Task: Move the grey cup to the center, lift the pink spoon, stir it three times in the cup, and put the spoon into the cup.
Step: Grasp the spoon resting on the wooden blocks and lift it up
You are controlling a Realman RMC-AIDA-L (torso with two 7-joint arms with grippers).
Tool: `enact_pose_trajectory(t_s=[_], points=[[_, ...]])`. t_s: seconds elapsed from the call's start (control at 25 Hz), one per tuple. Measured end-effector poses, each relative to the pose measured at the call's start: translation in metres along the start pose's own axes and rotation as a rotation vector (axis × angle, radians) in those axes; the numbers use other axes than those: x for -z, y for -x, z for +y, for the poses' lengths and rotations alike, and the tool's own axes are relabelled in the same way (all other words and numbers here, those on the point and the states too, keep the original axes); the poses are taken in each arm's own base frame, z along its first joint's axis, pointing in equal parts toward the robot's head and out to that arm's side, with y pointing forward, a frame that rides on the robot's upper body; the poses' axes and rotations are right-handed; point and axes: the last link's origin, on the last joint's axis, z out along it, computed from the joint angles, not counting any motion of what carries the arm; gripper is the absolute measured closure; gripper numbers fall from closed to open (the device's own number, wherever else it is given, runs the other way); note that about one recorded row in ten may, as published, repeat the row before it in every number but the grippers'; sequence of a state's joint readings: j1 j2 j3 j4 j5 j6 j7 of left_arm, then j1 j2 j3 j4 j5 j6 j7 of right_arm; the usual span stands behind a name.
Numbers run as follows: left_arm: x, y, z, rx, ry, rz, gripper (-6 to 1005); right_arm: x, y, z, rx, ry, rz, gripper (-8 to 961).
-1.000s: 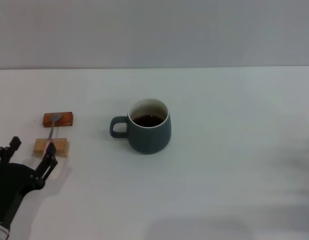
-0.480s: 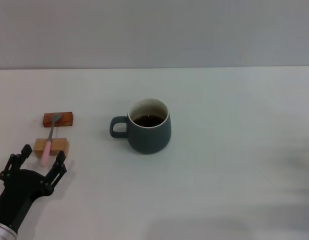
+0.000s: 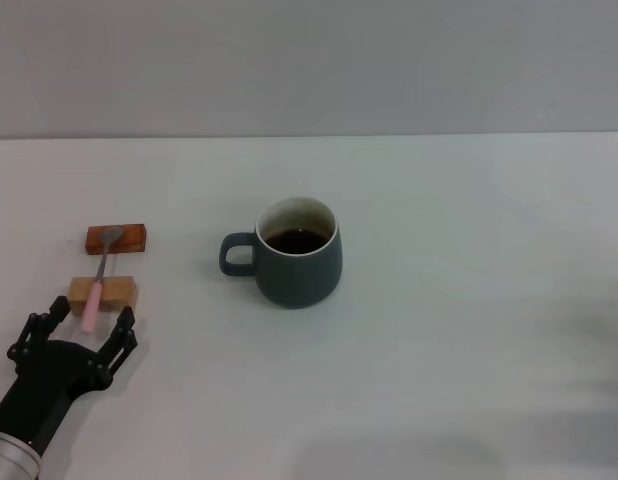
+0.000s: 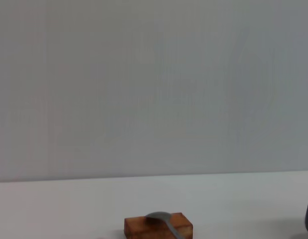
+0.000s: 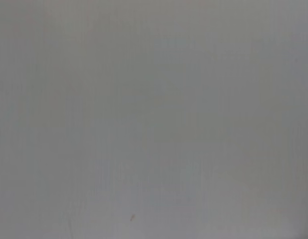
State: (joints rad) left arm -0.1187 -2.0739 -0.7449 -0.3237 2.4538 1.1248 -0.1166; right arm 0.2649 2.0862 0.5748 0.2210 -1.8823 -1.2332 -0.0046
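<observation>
The grey cup [image 3: 299, 252] stands mid-table in the head view, handle pointing left, dark liquid inside. Left of it the pink spoon [image 3: 97, 281] lies across two small wooden blocks, its grey bowl on the far reddish block [image 3: 116, 239] and its pink handle over the near pale block [image 3: 103, 294]. My left gripper [image 3: 81, 328] is open just in front of the handle's end, one finger on each side, touching nothing. The left wrist view shows the spoon bowl [image 4: 159, 217] on the reddish block [image 4: 158, 226]. The right gripper is out of view.
The white table [image 3: 439, 330] stretches wide to the right and front of the cup. A plain grey wall [image 3: 309, 60] stands behind the table's far edge. The right wrist view shows only a blank grey surface.
My left gripper moved down toward the table, from covering the pale block's corner to straddling the line of the spoon handle. Cup and spoon have not moved.
</observation>
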Motion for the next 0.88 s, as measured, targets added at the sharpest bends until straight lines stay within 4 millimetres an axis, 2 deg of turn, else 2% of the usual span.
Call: enact_pose_trajectory(t_s=[0.88], points=[[-0.0037, 0.0018, 0.0005, 0.012, -0.008, -0.022, 196, 0.0002, -0.0002, 0.0012, 0.0, 0.006, 0.001, 954]])
